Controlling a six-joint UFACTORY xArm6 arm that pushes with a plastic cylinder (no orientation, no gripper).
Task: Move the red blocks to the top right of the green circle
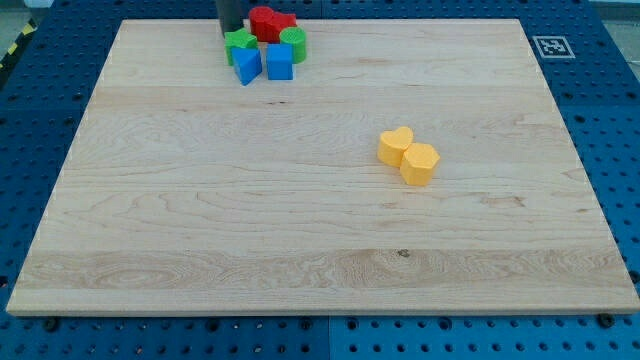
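Observation:
Two red blocks [270, 22] sit pressed together at the view's top edge of the wooden board; their shapes are hard to make out. The green circle [295, 45] lies just below them, slightly to the right, and touches them. A green star-like block [239, 44] lies to the left of the circle. The dark rod comes down at the view's top, and my tip [231, 34] stands just left of the red blocks, at the upper edge of the green star-like block.
Two blue blocks [247, 66] [280, 62] lie right below the green ones, in the same cluster. Two yellow blocks, a heart [396, 146] and a hexagon-like one [420, 164], touch each other right of the board's middle. The board's top edge [400, 20] is close to the cluster.

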